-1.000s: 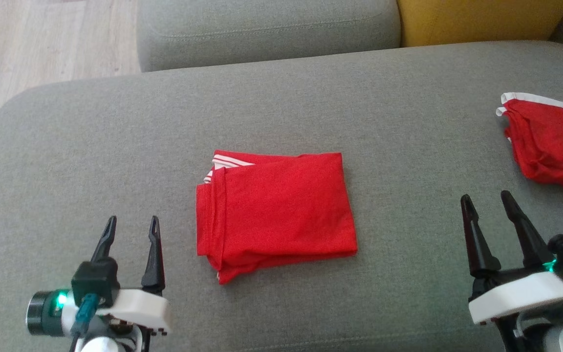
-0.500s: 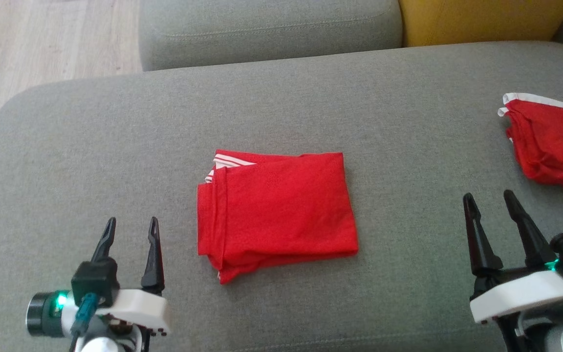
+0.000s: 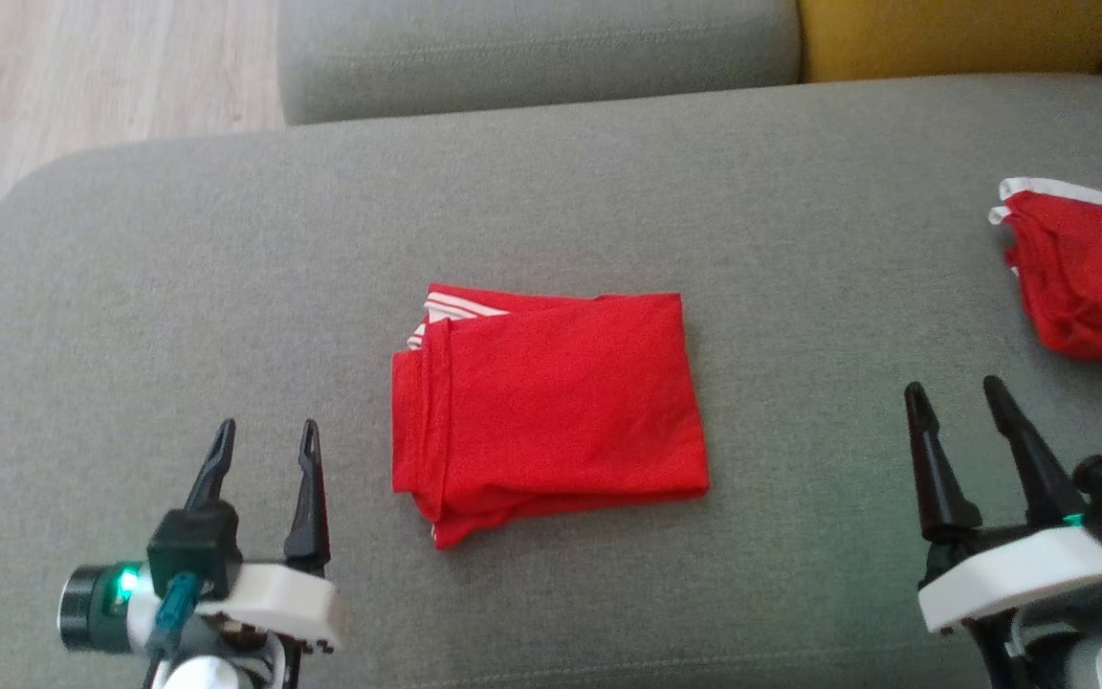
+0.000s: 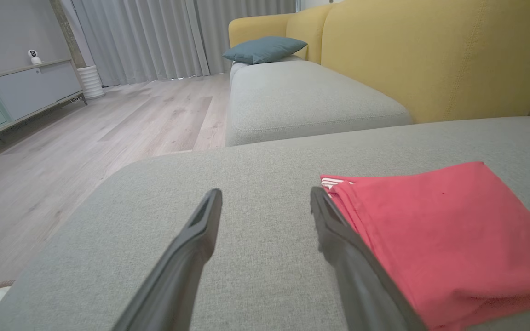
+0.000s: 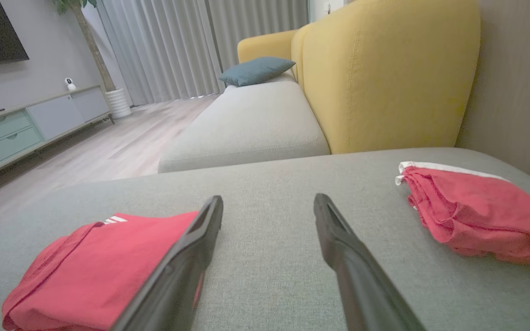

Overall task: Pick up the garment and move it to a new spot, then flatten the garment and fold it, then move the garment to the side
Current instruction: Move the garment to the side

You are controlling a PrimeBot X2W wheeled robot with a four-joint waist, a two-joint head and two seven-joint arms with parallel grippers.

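the red garment [image 3: 551, 402] lies folded square in the middle of the grey cushion [image 3: 226, 239], touched by neither the left gripper [image 3: 266, 428] nor the right gripper [image 3: 952, 388], whose spread, empty fingers flank it, seemingly ready to carry it aside.

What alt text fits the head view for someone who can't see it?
A folded red garment lies mid-cushion on a grey sofa, between the open left gripper and open right gripper; a second red garment sits at the far right.
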